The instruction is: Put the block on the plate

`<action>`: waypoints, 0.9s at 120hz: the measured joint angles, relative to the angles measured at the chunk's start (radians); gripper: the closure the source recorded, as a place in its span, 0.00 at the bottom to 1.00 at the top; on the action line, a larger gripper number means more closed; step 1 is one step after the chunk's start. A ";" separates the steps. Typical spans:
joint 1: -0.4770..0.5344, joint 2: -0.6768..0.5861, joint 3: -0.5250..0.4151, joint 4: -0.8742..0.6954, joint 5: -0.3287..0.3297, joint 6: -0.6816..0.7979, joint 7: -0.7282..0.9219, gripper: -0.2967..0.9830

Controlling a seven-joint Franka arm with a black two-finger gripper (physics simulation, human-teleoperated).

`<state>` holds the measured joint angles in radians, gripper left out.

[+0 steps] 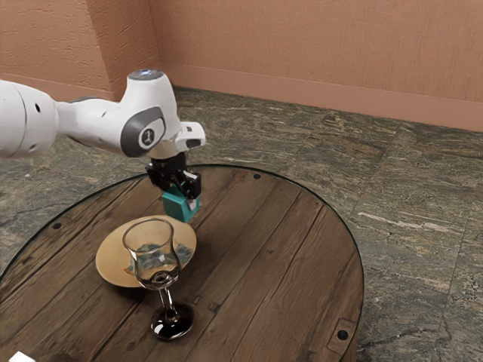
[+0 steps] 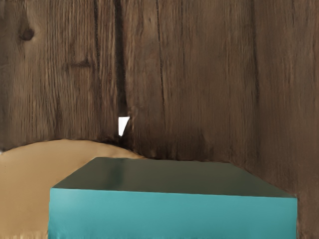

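My black gripper [image 1: 179, 187] points down near the table's far side, shut on the teal block [image 1: 177, 207]. The block appears raised, just beyond the plate's far rim in the exterior view. The round tan plate [image 1: 110, 253] lies on the table, its patterned middle partly seen through a glass. In the wrist view the block [image 2: 172, 214] is large at the lower edge, and the plate [image 2: 30, 174] shows beside and beneath it, partly hidden by it.
A clear stemmed glass [image 1: 170, 320] stands close to the plate on the round wooden table [image 1: 279, 271], its bowl overlapping the plate in the exterior view. A small white object [image 1: 21, 357] is at that view's lower left corner.
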<state>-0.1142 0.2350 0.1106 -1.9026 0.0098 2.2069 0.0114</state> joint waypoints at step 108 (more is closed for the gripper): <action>0.067 -0.205 0.031 -0.047 0.021 -0.084 -0.104 0.25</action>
<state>-0.0469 0.0301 0.1419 -1.9493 0.0304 2.1232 -0.0926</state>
